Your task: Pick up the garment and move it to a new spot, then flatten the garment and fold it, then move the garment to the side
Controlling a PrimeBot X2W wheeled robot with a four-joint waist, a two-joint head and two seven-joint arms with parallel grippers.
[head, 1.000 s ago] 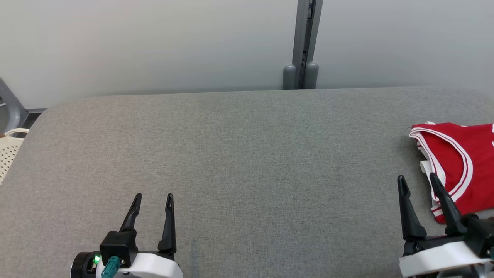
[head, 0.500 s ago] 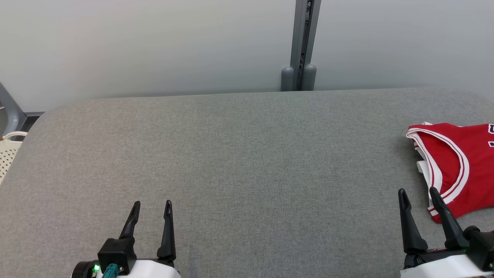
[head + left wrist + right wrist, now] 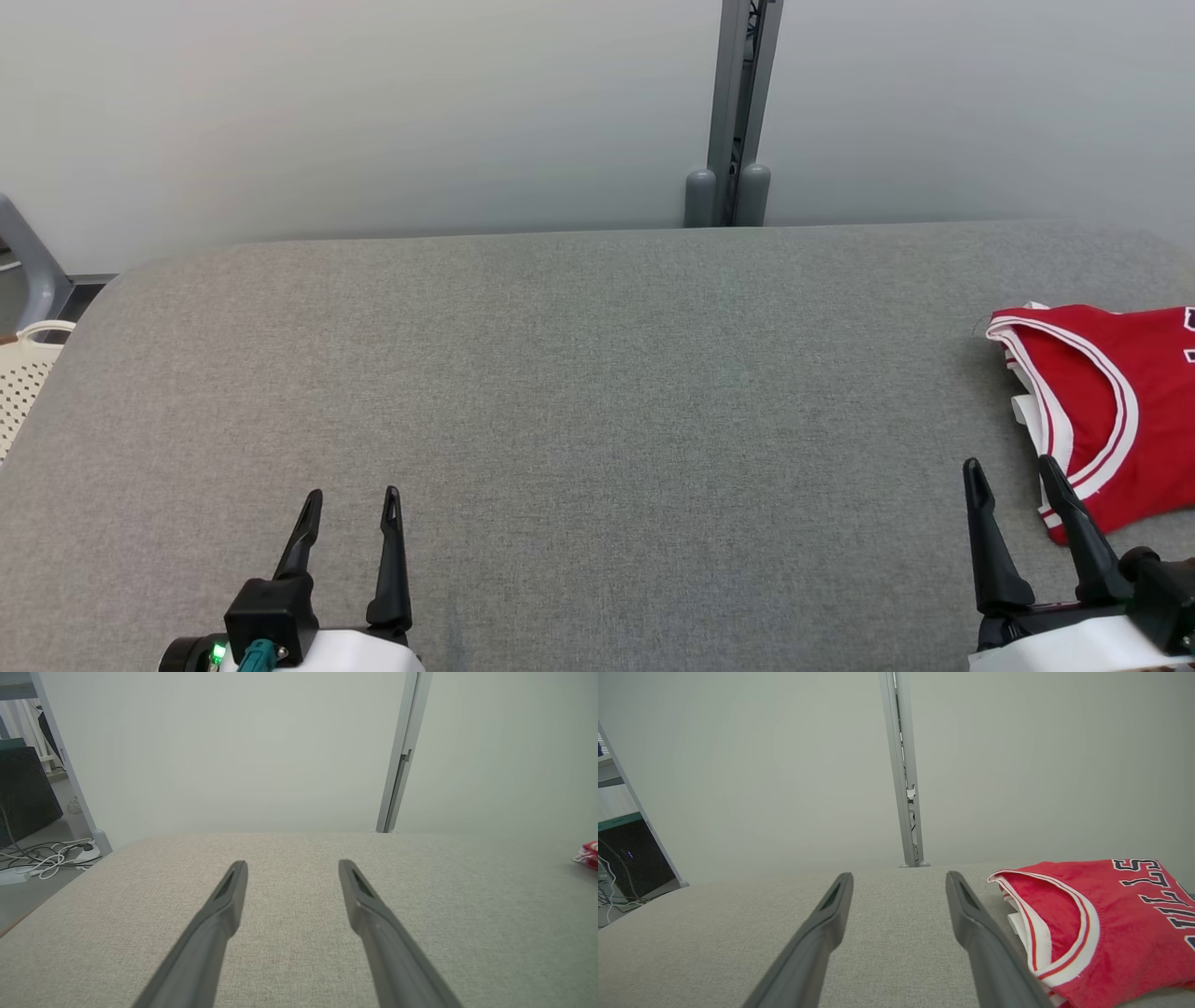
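Reading "ULLS": folded red jersey (image 3: 1120,938)

- The garment (image 3: 1111,411) is showing bright red, with white bands and thin red lines running along its openings.
- Its lettering (image 3: 1157,891) is showing dark navy with white outlines.
- The table (image 3: 597,373) is wearing a plain, mottled grey weave.
- The wall (image 3: 373,112) is looking pale grey-white, and the post (image 3: 733,93) is showing mid grey.
- The basket (image 3: 23,373) is showing cream, dotted with small holes.
- The left gripper (image 3: 353,495) and right gripper (image 3: 1008,464) are showing black fingers on white housings.
- A light (image 3: 217,653) is glowing green.
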